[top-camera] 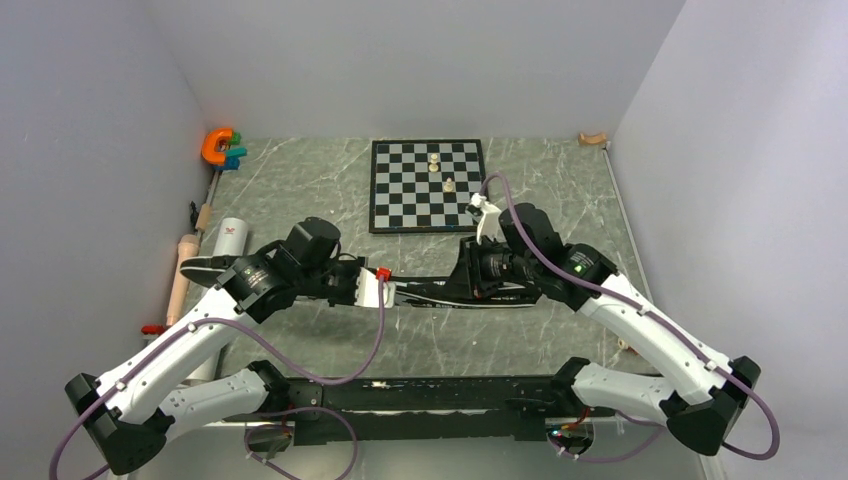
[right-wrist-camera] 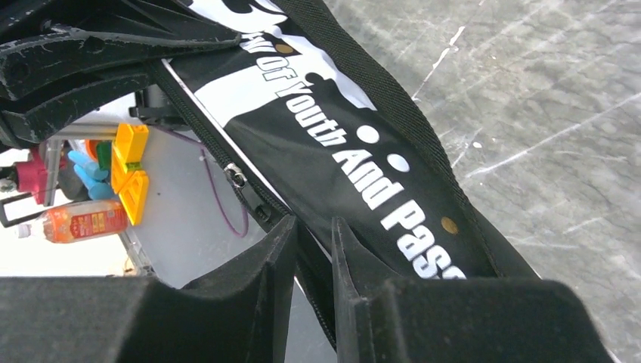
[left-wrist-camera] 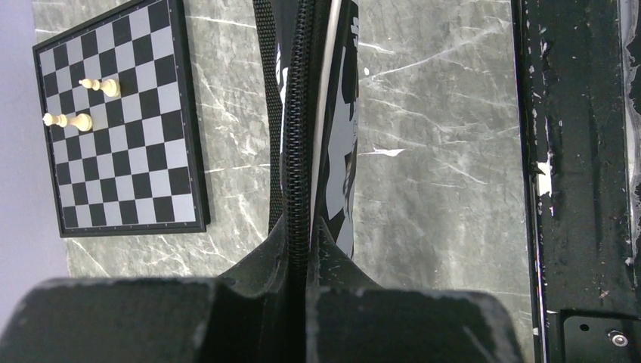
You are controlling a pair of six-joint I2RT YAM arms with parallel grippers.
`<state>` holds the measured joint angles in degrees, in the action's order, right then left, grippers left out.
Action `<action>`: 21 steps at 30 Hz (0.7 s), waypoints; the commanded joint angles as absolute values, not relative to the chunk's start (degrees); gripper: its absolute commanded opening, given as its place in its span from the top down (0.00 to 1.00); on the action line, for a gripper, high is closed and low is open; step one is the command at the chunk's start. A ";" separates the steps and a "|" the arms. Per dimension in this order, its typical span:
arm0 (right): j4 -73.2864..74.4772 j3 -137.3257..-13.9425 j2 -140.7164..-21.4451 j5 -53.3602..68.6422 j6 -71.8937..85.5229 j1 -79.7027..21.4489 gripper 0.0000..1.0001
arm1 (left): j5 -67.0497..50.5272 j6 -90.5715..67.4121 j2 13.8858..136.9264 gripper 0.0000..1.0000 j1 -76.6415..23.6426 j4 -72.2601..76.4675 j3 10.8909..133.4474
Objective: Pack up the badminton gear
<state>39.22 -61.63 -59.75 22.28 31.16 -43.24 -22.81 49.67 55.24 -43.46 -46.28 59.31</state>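
The black bag (top-camera: 430, 291) with white lettering hangs stretched between my two grippers over the middle of the table. My left gripper (top-camera: 386, 285) is shut on its zipper edge; in the left wrist view the zipper (left-wrist-camera: 302, 113) runs straight out from between the jaws of the gripper (left-wrist-camera: 301, 227). My right gripper (top-camera: 466, 275) is partway along the bag. In the right wrist view the bag's (right-wrist-camera: 363, 151) zipper band passes between the narrow jaws of the gripper (right-wrist-camera: 314, 227), and the zipper pull (right-wrist-camera: 236, 175) sits just beyond them. A white tube (top-camera: 229, 238) lies at the left.
A chessboard (top-camera: 427, 185) with two pale pieces lies at the back centre, also seen in the left wrist view (left-wrist-camera: 121, 121). A beige rod (top-camera: 182, 275) and an orange clamp (top-camera: 219, 146) lie along the left wall. A black rail (top-camera: 440, 395) crosses the near edge.
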 commanded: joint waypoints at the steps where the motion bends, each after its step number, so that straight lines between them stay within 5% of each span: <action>1: 43.78 -62.17 -57.16 17.48 30.86 -41.86 0.73 | -23.99 51.48 52.80 1.00 -43.65 -41.87 63.19; 12: 58.85 -71.89 -58.06 3.62 22.51 -32.25 0.73 | -24.44 51.13 51.68 1.00 -43.68 -42.36 62.88; 21: 53.02 -85.71 -59.75 0.57 25.64 -39.39 0.58 | -23.15 50.59 52.46 1.00 -43.68 -41.05 63.49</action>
<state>57.06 -80.49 -59.07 2.44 24.58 -33.93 -22.87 49.87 53.25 -43.55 -46.61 59.35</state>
